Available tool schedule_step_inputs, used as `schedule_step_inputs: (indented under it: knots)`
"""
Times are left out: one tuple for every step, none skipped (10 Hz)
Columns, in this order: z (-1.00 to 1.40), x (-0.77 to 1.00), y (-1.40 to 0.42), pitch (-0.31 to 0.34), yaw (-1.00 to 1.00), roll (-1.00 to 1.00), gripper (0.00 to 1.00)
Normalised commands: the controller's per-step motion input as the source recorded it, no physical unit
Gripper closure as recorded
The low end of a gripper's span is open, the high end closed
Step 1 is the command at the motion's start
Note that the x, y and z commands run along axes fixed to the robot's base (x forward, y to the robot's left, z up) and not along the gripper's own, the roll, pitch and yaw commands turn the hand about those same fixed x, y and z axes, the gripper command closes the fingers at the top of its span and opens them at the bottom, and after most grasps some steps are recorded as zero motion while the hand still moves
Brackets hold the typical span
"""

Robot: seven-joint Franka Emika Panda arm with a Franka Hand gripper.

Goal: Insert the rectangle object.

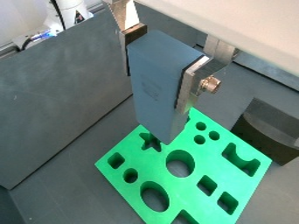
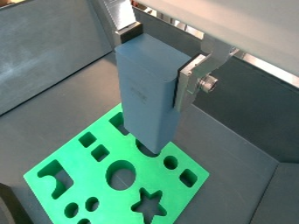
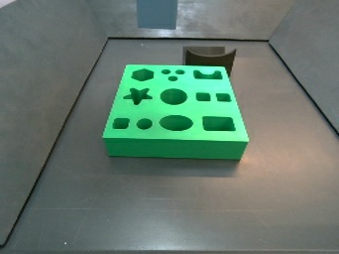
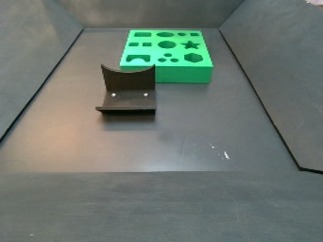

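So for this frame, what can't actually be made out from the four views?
- Gripper: absent from both side views, above their top edges; only the bottom of the rectangle object shows in a side view.
- Fingers: both show in both wrist views; neither shows in a side view.
- Holes in the green board: the block covers several in both wrist views, so its target is unclear.
- Fixture: cut by the frame edge in a wrist view.

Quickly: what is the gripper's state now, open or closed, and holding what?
Gripper: closed on the rectangle object, held upright above the green board.
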Motion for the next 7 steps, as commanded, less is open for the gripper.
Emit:
schedule_step_inputs:
  knots:
    - [-0.93, 1.0, 0.0, -0.053, -0.02, -0.09, 1.0]
    - [-0.93, 1.0, 0.0, -0.053, -0.02, -0.09, 1.0]
    - [-0.93, 1.0, 0.0, -0.051, -0.02, -0.08, 1.0]
    - [-0.95, 1.0, 0.0, -0.046, -0.02, -0.08, 1.0]
    - [-0.95, 1.0, 0.0, -0.044, -0.02, -0.08, 1.0]
    - [-0.95, 1.0, 0.0, -0.037, -0.02, -0.07, 1.0]
    - [-1.0, 1.0, -0.24, -0.003, -0.06, 0.02, 1.0]
